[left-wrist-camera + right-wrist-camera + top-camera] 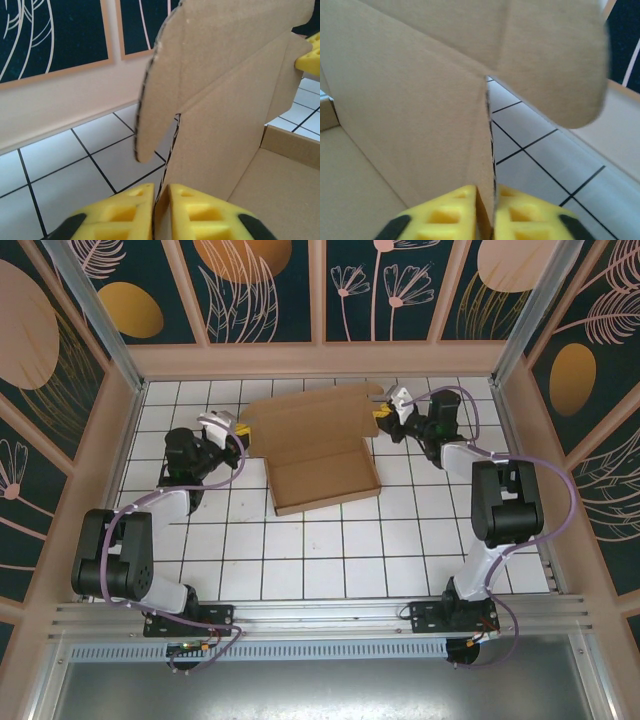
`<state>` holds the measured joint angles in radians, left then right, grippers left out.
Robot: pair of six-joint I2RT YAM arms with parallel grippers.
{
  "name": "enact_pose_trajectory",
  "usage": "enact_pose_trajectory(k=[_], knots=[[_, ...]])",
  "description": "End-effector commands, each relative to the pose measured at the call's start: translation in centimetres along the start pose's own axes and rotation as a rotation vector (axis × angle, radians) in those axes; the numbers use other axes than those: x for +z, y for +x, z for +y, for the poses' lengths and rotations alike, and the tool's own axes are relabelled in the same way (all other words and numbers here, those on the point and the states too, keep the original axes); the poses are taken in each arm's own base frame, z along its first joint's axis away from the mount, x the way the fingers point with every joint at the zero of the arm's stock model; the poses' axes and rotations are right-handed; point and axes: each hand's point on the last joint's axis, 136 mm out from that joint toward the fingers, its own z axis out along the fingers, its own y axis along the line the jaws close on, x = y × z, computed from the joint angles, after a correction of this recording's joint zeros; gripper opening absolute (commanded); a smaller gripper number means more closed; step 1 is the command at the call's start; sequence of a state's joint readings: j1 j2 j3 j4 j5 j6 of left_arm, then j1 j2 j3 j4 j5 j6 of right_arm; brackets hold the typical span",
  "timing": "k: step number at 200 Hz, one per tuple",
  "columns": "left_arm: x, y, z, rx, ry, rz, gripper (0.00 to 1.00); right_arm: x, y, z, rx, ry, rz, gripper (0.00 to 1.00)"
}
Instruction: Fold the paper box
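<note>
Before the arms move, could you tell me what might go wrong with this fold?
The left gripper and right gripper each pinch a thin edge of the box; its raised lid may slip free. Nothing holds the base, so uneven pulling could drag or twist it. The loose side flap might fold outside the wall.

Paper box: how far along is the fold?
Done: the brown cardboard paper box has a shallow walled tray nearside. In hand: left gripper and right gripper each pinch a side edge of its far lid panel. Remaining: closing the lid, tucking flaps.
</note>
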<state>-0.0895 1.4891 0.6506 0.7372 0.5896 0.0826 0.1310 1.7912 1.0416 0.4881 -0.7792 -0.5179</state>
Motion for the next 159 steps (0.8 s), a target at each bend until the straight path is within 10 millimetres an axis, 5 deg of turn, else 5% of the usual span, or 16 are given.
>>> enact_pose_trajectory(k=[1,27,91,122,159], knots=[[0.4,-1.1,0.7,0.031,-0.009,-0.010,0.09,-0.4,-1.7,1.2,-0.034,0.004,-0.008,0.08],[0.6,-1.7,0.5,0.033,0.013,-0.023,0.00,-0.7,-2.3,2.6,-0.028,0.006,-0.009,0.06],[2.4,-2.4,-1.0,-0.042,-0.002,-0.020,0.00,0.4,-2.0,5.0,0.073,0.150,0.093,0.00],[2.7,-3.1,-1.4,-0.138,-0.023,-0.045,0.00,0.8,-2.1,4.5,0.107,0.349,0.152,0.00],[2.7,-3.5,-2.5,-0.165,-0.007,-0.065,0.01,0.5,-3.1,3.3,0.363,0.502,0.120,0.03]])
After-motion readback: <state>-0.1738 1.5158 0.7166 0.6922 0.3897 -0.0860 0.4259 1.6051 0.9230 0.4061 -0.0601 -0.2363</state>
